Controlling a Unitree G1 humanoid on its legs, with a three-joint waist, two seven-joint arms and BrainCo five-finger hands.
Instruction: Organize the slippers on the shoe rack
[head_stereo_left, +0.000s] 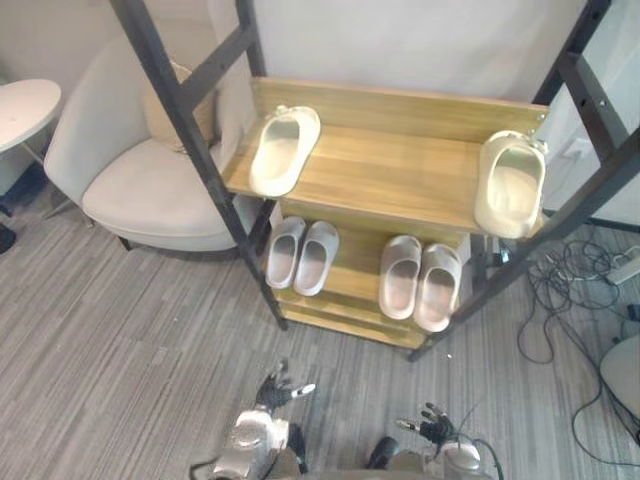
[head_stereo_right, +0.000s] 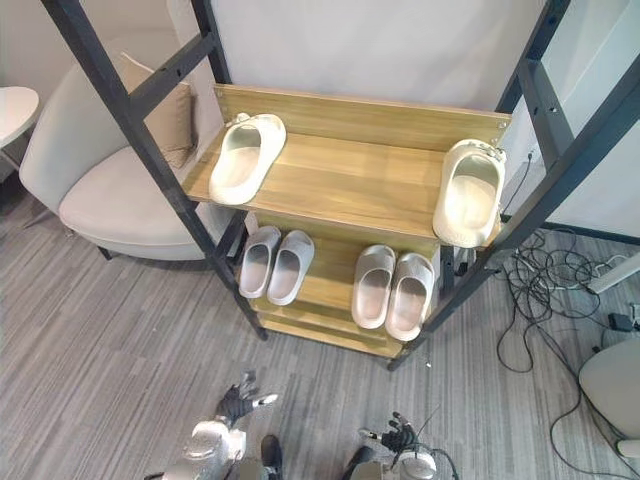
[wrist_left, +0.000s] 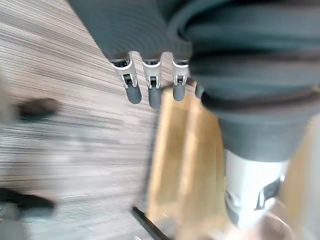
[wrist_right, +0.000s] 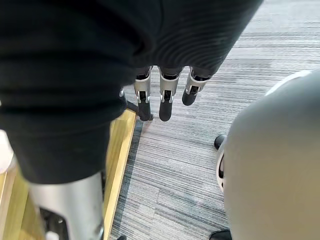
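Your left hand, at 7 o'clock, hangs above the floor with its fingers straight, holding nothing. On the rack's top shelf, the left slipper lies at 11 o'clock and the right slipper at 2 o'clock, well apart. The left pair and the right pair sit on the lower shelf. Your right hand, at 5 o'clock, is equally loose and empty.

Checked for writing: nothing legible. No text, label, number or sign can be read on the shoe rack or on the slippers lying on its shelves.
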